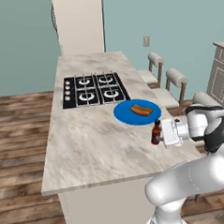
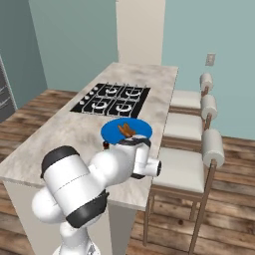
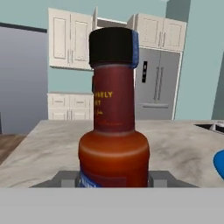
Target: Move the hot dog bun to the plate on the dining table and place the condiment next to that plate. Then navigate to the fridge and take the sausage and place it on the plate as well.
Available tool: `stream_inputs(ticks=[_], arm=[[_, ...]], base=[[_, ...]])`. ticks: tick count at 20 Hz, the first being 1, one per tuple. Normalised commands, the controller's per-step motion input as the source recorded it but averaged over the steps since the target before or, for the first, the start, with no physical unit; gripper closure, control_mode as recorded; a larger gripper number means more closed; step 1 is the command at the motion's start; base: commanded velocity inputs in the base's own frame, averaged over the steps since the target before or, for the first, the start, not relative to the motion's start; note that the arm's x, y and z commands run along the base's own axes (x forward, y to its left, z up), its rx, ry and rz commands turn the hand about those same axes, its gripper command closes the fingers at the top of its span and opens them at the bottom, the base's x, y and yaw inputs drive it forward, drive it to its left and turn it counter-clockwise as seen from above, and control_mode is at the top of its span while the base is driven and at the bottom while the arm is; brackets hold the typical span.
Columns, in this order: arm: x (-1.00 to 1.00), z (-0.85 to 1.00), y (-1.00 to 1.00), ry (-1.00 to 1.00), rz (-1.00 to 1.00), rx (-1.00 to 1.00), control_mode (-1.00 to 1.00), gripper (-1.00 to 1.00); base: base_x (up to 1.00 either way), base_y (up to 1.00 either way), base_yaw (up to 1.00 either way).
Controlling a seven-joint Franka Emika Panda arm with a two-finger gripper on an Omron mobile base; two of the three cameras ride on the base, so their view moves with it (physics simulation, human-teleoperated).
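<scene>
**Condiment bottle in my grip, just short of the plate**

The condiment bottle (image 1: 156, 133) stands upright between my fingers, its long axis vertical, black cap up. In the hand view it (image 3: 113, 118) rises through the centre of the frame, my jaws closed part-way on its wide lower body from both sides. So my gripper (image 1: 161, 133) is neither wide nor pinched shut: it holds the bottle.

In the left base view the bottle sits right of centre, over the near right part of the marble counter (image 1: 88, 148), close to that counter's right edge. I cannot tell whether its base touches the surface or hangs just above it. The blue plate (image 1: 125, 114) lies just above and slightly left of it in that frame, near but apart. The hot dog bun (image 1: 141, 110) already rests on the plate.

In the right base view the plate (image 2: 112, 130) shows at centre, and my own arm covers most of the bottle.

The coming move turns on that small gap: the plate lies just beyond the bottle, further along the counter toward the cooktop (image 1: 94, 89). I judge the bottle is already close to a fair spot beside the plate. What remains is to set it down upright, clear of the rim, and let go without tipping it.
</scene>
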Motion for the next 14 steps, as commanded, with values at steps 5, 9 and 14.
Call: stream_inputs(ticks=[5,9,14], arm=[[0.03,-0.15,0.0,0.0,0.04,0.0,-1.0,1.0],[0.0,-0.14,0.04,0.0,0.02,0.0,-1.0,1.0],[0.0,-0.16,0.04,0.0,0.01,0.0,-1.0,1.0]], base=[[0.0,0.0,0.0],[0.0,0.0,0.0],[0.0,0.0,0.0]])
